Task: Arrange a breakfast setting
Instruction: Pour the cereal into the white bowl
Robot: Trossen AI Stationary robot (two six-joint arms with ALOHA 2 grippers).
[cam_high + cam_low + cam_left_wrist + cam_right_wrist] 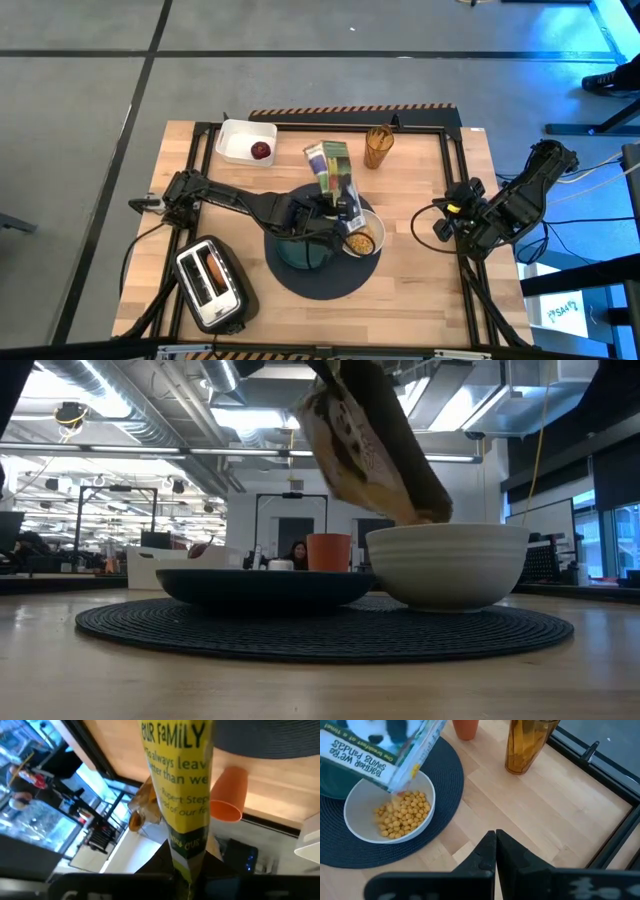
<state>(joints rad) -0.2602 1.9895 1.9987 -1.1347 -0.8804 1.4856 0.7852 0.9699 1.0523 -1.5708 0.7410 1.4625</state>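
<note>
My left gripper (338,208) is shut on a green cereal box (333,170) tilted over the white bowl (362,240). Cereal pieces (402,815) lie in the bowl. The bowl and the teal plate (265,585) stand on the round dark-grey mat (320,275). The small orange cup (328,552) stands at the mat's far edge. The dark red fruit (261,150) lies in a white tray. My right gripper (495,840) is shut and empty above the table's right side. No spoon shows. My left gripper holds the cereal box by its narrow yellow-green side (182,865). The box hides the fingertips. The box is lifted clear and tilted, its low open corner (400,785) just above the bowl, and cereal falls from it.
A tall amber glass (378,147) stands at the far middle. A silver toaster (210,283) with something brown in one slot stands at the near left. The white tray (240,135) sits at the far left. Bare wood lies between the mat and my right arm.
</note>
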